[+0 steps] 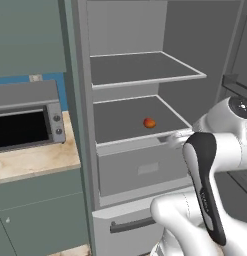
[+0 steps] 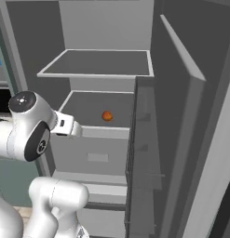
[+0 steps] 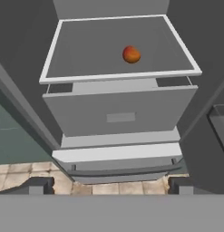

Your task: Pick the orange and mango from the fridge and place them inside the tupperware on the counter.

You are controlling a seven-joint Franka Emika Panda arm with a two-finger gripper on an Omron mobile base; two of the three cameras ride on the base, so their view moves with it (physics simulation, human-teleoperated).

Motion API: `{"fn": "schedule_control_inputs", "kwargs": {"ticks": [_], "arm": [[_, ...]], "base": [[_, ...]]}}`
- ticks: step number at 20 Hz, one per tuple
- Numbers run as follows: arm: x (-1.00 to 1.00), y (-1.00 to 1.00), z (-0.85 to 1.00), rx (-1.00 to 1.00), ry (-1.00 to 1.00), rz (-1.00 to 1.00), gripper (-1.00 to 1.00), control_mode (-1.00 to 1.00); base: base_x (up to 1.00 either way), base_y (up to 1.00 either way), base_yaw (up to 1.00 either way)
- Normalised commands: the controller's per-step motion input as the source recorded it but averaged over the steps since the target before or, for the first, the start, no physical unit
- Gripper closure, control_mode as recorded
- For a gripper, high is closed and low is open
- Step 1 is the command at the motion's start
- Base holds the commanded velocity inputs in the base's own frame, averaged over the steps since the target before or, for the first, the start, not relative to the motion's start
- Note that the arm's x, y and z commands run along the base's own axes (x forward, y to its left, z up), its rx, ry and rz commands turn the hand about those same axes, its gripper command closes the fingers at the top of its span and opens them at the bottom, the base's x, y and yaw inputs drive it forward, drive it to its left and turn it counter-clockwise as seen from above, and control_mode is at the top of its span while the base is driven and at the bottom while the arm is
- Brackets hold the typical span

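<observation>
One fruit is what you have in front of you. Far left, the microwave (image 1: 26,122) sits on the counter (image 1: 37,160), out of your way for now. Moving right, the fridge (image 1: 145,165) stands open, its door swung wide on the right so your arm has a clean line in. The mango (image 3: 131,54), red-orange, rests alone on the lower shelf (image 3: 86,50), toward the middle-right and back from the front edge, well above the closed drawer (image 3: 120,113). Your gripper (image 3: 109,186) hangs outside the fridge, level with the lower shelf and a little short of the fruit, its fingertips spread apart with nothing between them. That reads as an approach stance: you're lined up and ready to reach in.
</observation>
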Motion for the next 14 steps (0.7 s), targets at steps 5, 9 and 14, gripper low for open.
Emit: {"fn": "schedule_control_inputs", "kwargs": {"ticks": [5, 9, 14], "arm": [[0.45, -0.04, -0.29, 0.0, -0.14, -0.01, -1.0, -1.0], [0.46, -0.02, 0.0, 0.0, -0.02, -0.05, -1.0, -1.0], [0.42, -0.07, 0.0, 0.0, 0.0, -0.06, -1.0, -1.0]], "base": [[0.0, 0.0, 0.0], [0.0, 0.0, 0.0], [0.0, 0.0, 0.0]]}}
